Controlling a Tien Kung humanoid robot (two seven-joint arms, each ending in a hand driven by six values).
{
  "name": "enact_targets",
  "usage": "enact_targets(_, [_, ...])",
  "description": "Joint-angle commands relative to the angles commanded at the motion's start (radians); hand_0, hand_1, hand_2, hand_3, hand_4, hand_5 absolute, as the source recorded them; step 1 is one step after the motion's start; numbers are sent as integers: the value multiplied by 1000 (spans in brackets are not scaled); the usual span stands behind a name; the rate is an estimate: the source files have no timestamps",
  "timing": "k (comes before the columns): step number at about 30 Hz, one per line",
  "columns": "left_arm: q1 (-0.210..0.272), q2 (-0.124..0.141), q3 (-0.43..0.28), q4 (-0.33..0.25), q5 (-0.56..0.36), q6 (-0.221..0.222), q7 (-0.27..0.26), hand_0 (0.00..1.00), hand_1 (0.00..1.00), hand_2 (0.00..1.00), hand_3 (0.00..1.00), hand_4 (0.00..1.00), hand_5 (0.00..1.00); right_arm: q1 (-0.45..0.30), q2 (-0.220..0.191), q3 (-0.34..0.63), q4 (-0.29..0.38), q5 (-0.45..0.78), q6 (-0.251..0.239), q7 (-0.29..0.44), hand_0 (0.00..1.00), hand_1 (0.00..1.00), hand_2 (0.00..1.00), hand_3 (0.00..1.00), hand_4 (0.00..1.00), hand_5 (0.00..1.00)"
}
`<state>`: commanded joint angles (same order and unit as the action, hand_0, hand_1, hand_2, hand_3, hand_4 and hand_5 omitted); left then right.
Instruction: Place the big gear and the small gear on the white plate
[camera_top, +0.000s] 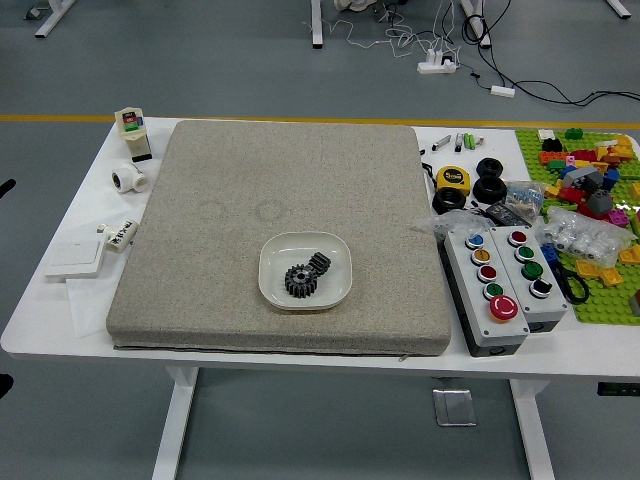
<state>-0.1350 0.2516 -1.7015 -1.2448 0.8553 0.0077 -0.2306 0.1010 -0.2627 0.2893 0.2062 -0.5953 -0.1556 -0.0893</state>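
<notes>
1. Near left, dark tips at the picture's edge seem to be the left hand; it is set wide open, well above the table; it touches nothing on the table (60, 340); the right hand is out of view, so its state cannot be told.
2. On the mat (200, 250), toward its near side, sits the plate (283, 251), flat and upright; the soft mat probably helps keep it from sliding.
3. The big gear (301, 281) lies in the plate, toward the near side; its broad face is turned up, which should make it steady.
4. The small gear (319, 263) is just beyond it and to the right, also in the plate; it seems to rest on its toothed side, so it might roll a little if knocked, though the rim should hold it; whether the gears touch I cannot tell.
5. Right of the mat stand the button boxes (486, 300); farther off are the tape measure (453, 180) and bricks (600, 203), probably kept aside to leave working room.
6. Both gears being in, the task looks done; the sensible next move is to leave the plate alone.
</notes>
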Motion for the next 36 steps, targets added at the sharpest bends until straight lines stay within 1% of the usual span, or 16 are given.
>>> enact_targets(10, [12, -8, -29, -9, -12, 5, -15, 753, 939, 970, 877, 981, 899, 15, -5, 18, -1, -24, 1, 0, 658, 698, 773, 627, 806, 716])
enact_targets(11, [14, -8, -30, -9, -17, 9, -19, 737, 905, 944, 863, 981, 894, 16, -5, 20, -1, -28, 1, 0, 658, 698, 773, 627, 806, 715])
enact_targets(14, [24, -9, -39, -11, -32, 18, -31, 737, 905, 944, 863, 981, 894, 20, -6, 33, -1, -40, 1, -1, 658, 698, 773, 627, 806, 715])
enact_targets(21, [40, -10, -66, -24, -38, 14, -35, 731, 896, 934, 856, 982, 893, 22, -7, 33, -1, -41, 1, 0, 658, 698, 777, 627, 807, 715])
enact_targets(25, [35, -8, -74, -28, -35, 11, -35, 730, 895, 933, 853, 983, 892, 25, -9, 67, -1, -51, 1, 4, 659, 698, 778, 627, 806, 715])
enact_targets(29, [34, -6, -84, -27, -33, 10, -33, 731, 895, 933, 850, 984, 892, 27, -7, 43, -1, -47, -3, 3, 659, 699, 777, 626, 805, 714])
enact_targets(36, [32, -1, -87, -30, -27, 6, -32, 729, 896, 931, 851, 987, 883, 27, -5, 35, -1, -31, -4, 6, 657, 698, 777, 625, 805, 715])
